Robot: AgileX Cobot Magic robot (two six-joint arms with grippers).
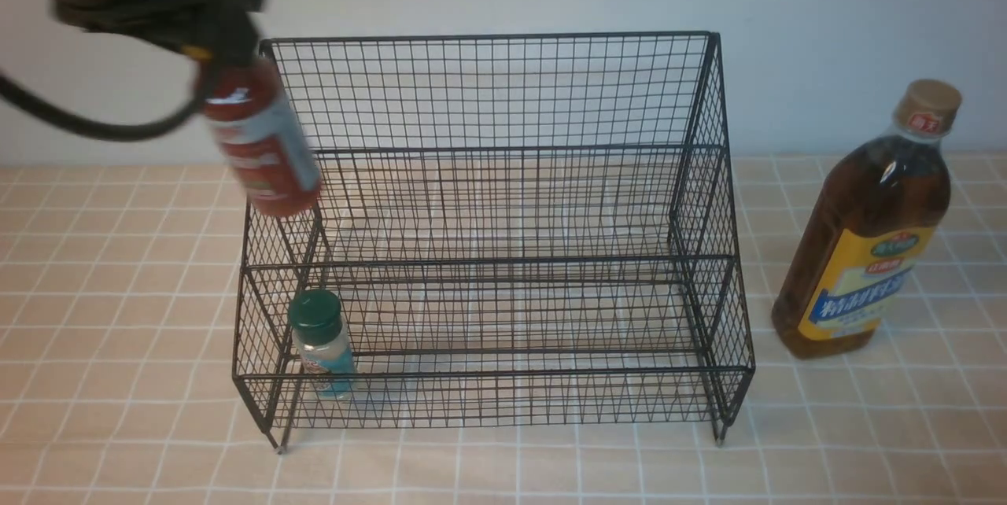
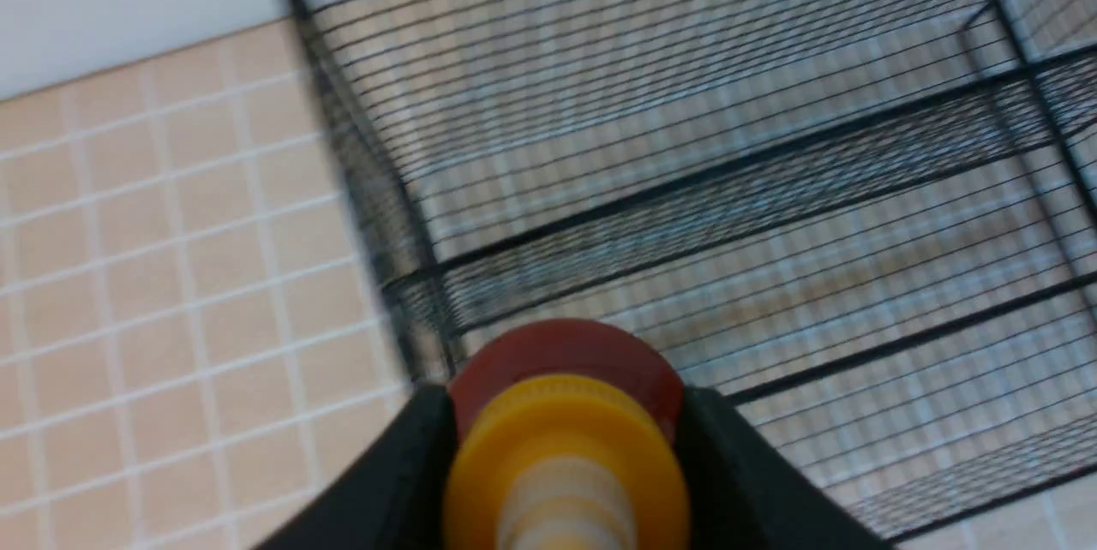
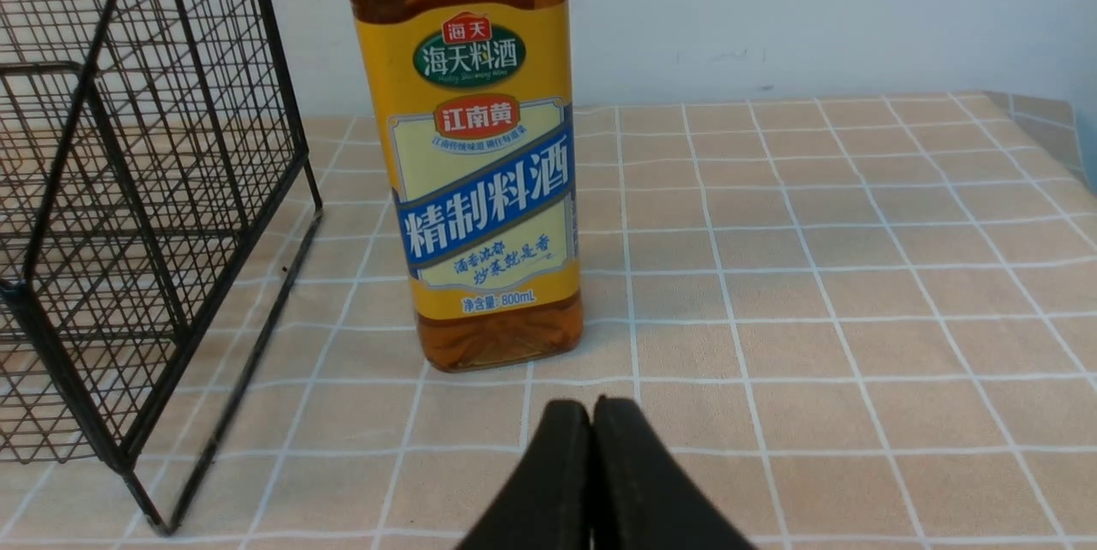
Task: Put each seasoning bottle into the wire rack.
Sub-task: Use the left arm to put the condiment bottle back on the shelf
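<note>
My left gripper [image 1: 211,57] is shut on the neck of the red sauce bottle [image 1: 261,145], which hangs tilted in the air at the upper left corner of the black wire rack [image 1: 496,151]. In the left wrist view the bottle's yellow cap [image 2: 566,464] sits between my black fingers [image 2: 403,481], above the rack's tiers [image 2: 728,190]. The small green-capped shaker [image 1: 321,341] stands in the rack's lowest front tier, at its left end. The tall amber bottle [image 1: 865,230] stands on the table right of the rack. My right gripper [image 3: 593,409] is shut and empty, just in front of that bottle [image 3: 480,190].
The table is covered with a peach tiled cloth [image 1: 118,379]. A plain pale wall [image 1: 826,33] rises right behind the rack. The rack's right side [image 3: 128,216] stands close to the amber bottle in the right wrist view.
</note>
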